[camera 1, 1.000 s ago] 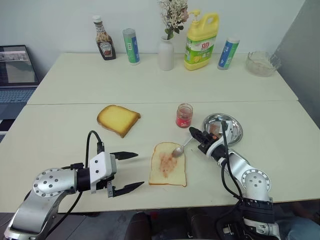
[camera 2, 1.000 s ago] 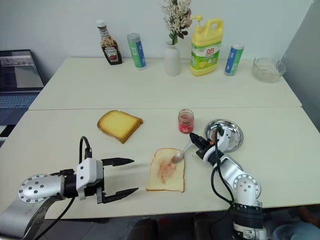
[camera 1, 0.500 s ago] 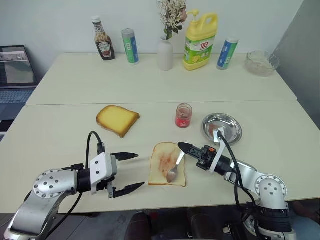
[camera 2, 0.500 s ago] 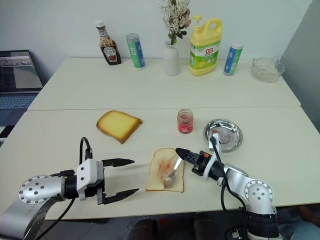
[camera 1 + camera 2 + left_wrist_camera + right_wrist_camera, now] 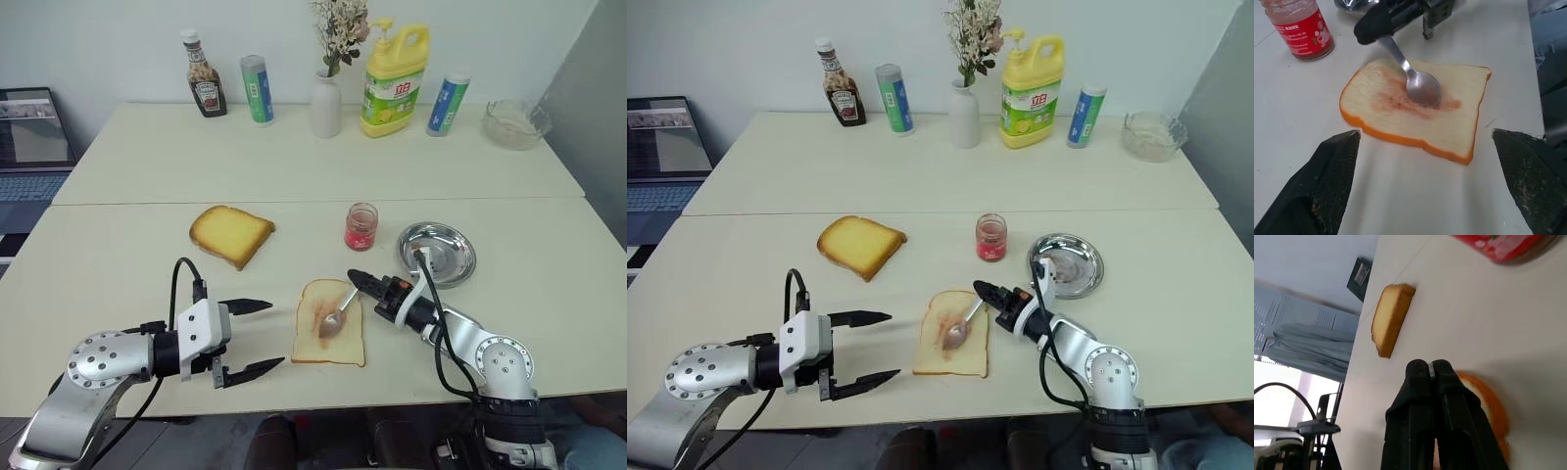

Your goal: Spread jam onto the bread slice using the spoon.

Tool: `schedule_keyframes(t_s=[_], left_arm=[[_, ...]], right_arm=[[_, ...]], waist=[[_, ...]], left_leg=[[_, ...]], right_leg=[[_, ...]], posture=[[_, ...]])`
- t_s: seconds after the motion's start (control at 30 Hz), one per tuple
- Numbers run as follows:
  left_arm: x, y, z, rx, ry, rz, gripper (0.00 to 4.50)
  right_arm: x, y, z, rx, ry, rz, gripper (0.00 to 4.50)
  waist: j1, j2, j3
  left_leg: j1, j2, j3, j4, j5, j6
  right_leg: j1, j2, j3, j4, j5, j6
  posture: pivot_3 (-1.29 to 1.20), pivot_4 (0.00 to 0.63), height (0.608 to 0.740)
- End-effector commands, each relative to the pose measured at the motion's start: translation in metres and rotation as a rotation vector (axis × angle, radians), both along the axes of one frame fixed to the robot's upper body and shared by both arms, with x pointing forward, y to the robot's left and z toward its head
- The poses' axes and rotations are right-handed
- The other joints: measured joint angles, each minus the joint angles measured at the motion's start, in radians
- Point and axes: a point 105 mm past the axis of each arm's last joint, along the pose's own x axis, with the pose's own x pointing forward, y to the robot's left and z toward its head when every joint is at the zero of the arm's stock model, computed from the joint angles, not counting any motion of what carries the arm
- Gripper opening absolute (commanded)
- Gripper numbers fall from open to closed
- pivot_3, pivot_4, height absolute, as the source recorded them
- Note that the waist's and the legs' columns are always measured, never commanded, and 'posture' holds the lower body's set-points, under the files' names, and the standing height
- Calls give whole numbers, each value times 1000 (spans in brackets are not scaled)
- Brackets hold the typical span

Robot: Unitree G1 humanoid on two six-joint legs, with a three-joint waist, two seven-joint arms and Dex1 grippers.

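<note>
The pale bread slice (image 5: 343,345) lies near the table's front edge with a reddish jam smear (image 5: 1393,102) across its middle. My right gripper (image 5: 355,278) is shut on the handle of the silver spoon (image 5: 338,311), just right of the slice's far corner. The spoon's bowl (image 5: 1423,89) rests on the smear. The jam jar (image 5: 361,226) stands upright beyond the slice. My left gripper (image 5: 277,334) is open just left of the slice, with nothing between its fingers (image 5: 1327,186).
A golden toasted slice (image 5: 231,235) lies at the left. A round steel dish (image 5: 436,253) sits right of the jar. A ketchup bottle (image 5: 204,86), two tubes, a vase (image 5: 325,106), a yellow soap jug (image 5: 394,80) and a glass bowl (image 5: 510,122) line the far edge.
My right gripper dragged the spoon from the slice's far edge down toward its near edge, then back to the middle. The left arm stayed still.
</note>
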Motion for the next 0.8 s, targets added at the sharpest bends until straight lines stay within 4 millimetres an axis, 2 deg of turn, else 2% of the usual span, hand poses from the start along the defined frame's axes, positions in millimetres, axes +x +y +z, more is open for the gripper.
schedule_keyframes(t_s=[0.03,0.13,0.33,0.47,0.7,0.77,0.8], left_arm=[[-2,-6,9,0,-44,-30,4500],[-1,-6,9,-1,-45,-30,4500],[2,-8,11,-6,-52,-33,4500],[4,-10,14,-17,-62,-31,4500],[12,-31,38,-92,-102,-82,4500],[14,-41,51,-112,-126,-124,4500],[15,-46,58,-124,-136,-150,4500]], right_arm=[[-20,8,12,-5,-72,127,43],[-23,8,16,-13,-101,152,43],[11,0,33,72,-134,-25,43],[13,-9,43,121,-144,-45,43],[10,-36,74,159,-237,-106,43],[6,-55,92,145,-309,-161,43],[5,-71,101,127,-351,-215,43]], waist=[[1,0,0],[0,0,0],[0,0,0],[3,0,0],[5,0,0],[7,0,0],[9,0,0]], left_leg=[[0,0,0,0,0,0],[0,0,0,0,0,0],[0,0,0,0,0,0],[0,0,0,0,0,0],[-1,-1,0,1,0,0],[-1,0,-1,1,0,0],[-1,-1,-1,1,0,0]], right_leg=[[0,0,0,0,0,0],[0,0,0,0,0,0],[0,0,0,0,-2,3],[0,0,0,0,-1,2],[0,0,0,0,0,0],[0,0,0,0,0,0],[0,0,-1,0,0,0]], posture=[[0,150,740],[0,150,740],[0,150,740],[0,150,740],[0,150,740],[0,150,740],[0,150,740]])
